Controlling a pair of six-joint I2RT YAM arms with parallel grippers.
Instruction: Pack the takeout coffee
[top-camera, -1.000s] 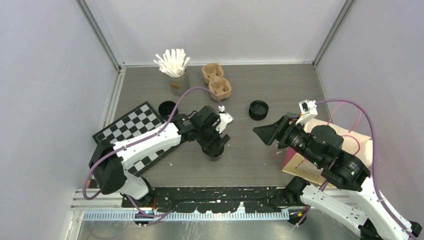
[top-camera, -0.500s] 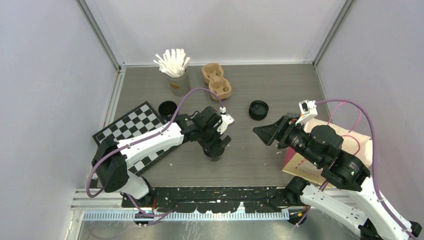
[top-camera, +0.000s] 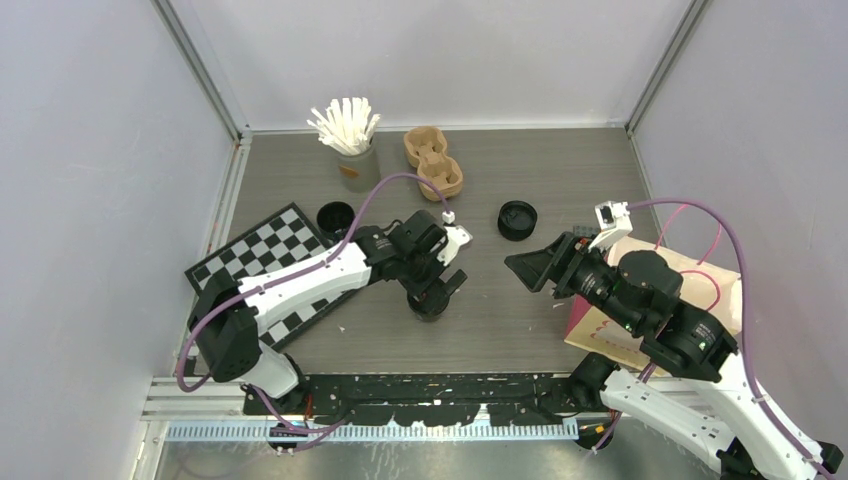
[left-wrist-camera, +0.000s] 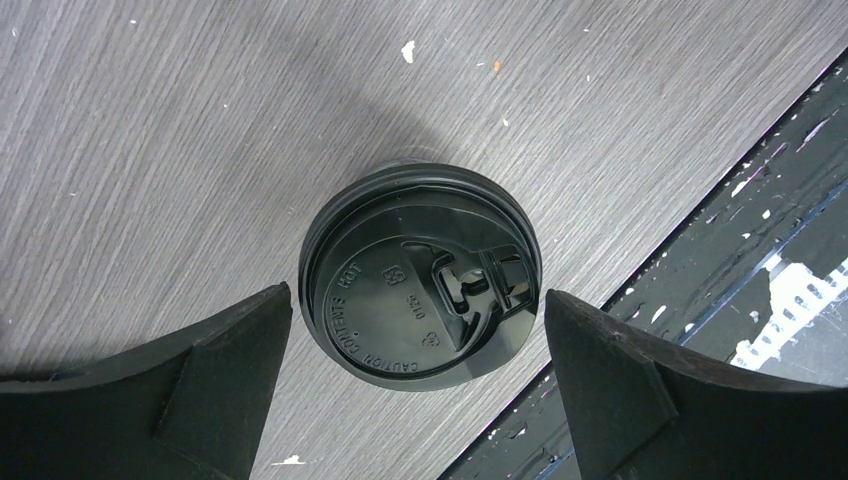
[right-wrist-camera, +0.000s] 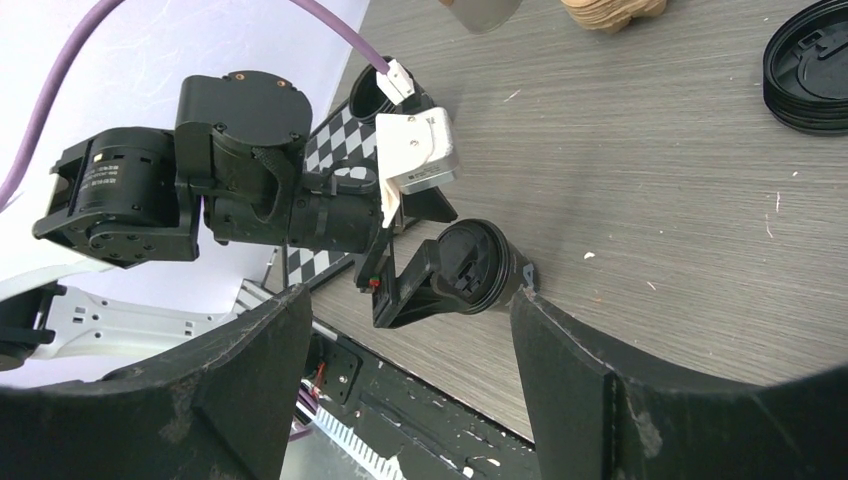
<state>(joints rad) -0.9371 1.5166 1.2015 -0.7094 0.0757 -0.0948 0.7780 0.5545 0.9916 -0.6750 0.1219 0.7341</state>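
**Lidded cup stands between spread left fingers near the worktop's near edge**

The left gripper (top-camera: 434, 294) hangs over a black lidded cup (left-wrist-camera: 420, 300). The cup stands upright on the grey worktop (top-camera: 560, 170), close to the near edge and a little left of its middle. The left fingers (left-wrist-camera: 220, 370) are spread wide, one on each side of the lid, with a thin sliver of worktop showing between each tip and the rim.

The right gripper (top-camera: 530, 268) hovers just right of that cup, pointing toward it. Its fingers (right-wrist-camera: 600, 400) are also wide apart, with nothing between them.

A loose black lid (top-camera: 517, 220) lies flat near the middle of the worktop. An uncovered black cup (top-camera: 335, 216) stands toward the left edge, at the far corner of a checkerboard (top-camera: 262, 258). By the far edge sit the brown cup carrier (top-camera: 433, 160) and a grey cup of white sticks (top-camera: 351, 150).
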